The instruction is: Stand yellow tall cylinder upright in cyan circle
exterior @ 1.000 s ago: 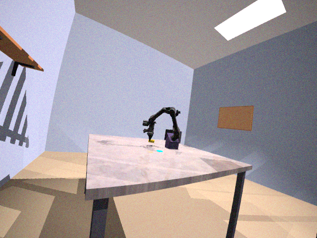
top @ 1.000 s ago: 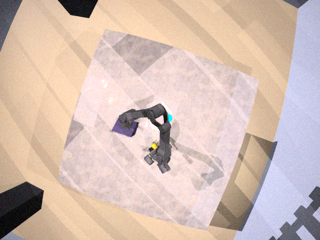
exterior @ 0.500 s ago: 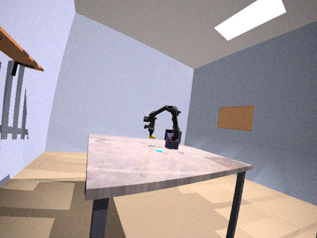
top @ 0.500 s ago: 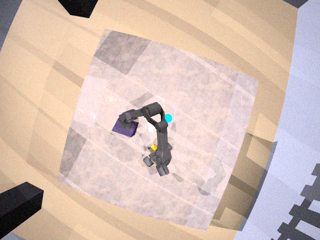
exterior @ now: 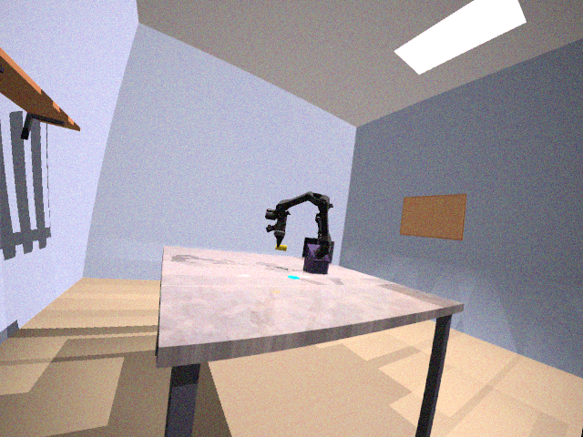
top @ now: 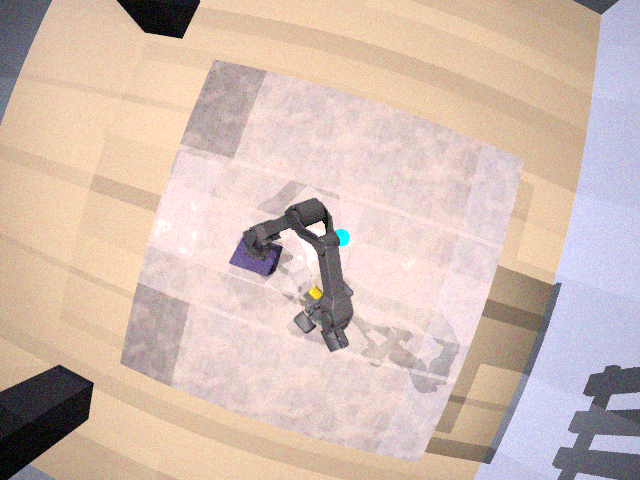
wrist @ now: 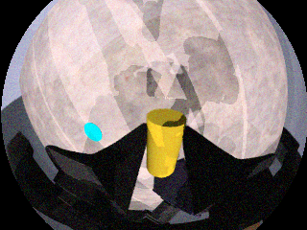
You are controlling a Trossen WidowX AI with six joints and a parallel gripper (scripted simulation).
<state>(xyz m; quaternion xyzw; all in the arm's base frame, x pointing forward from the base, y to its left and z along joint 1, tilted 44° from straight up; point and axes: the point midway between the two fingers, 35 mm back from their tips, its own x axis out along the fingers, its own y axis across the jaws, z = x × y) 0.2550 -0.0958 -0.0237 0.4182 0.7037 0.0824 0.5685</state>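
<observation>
Yellow tall cylinder sits clamped between the dark fingers of the gripper, which is closed partway on its lower part; both its ends show between the fingers in the wrist view. In the exterior view it hangs as a small yellow patch clear above the worktop, its tilt too small to judge. From the top, only a yellow sliver shows beside the forearm. Cyan circle lies on the worktop to the left in the wrist view, apart from the cylinder; the arm partly covers it from above. Arm base stands on a purple block.
</observation>
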